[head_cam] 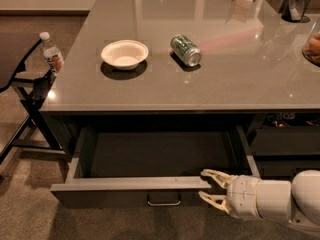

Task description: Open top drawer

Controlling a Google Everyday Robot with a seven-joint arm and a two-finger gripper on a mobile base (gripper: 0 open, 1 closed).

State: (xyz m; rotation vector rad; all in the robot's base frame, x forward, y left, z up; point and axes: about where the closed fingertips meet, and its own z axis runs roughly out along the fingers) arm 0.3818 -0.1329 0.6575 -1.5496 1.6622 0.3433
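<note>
The top drawer [115,196] stands pulled out from under the grey counter. Its dark front faces me, with a small loop handle [163,201] at the centre. Its lighter inner walls and dark inside show. My gripper [208,186] is at the right end of the drawer front, to the right of the handle. Its fingers are spread, one above the front's top edge [216,174] and one below [212,199]. The white arm comes in from the lower right.
On the counter [200,84] lie a white bowl [124,54] and a green can [185,50] on its side. A chair [25,91] with a water bottle [51,54] stands at the left. Another drawer stack [285,139] is at the right.
</note>
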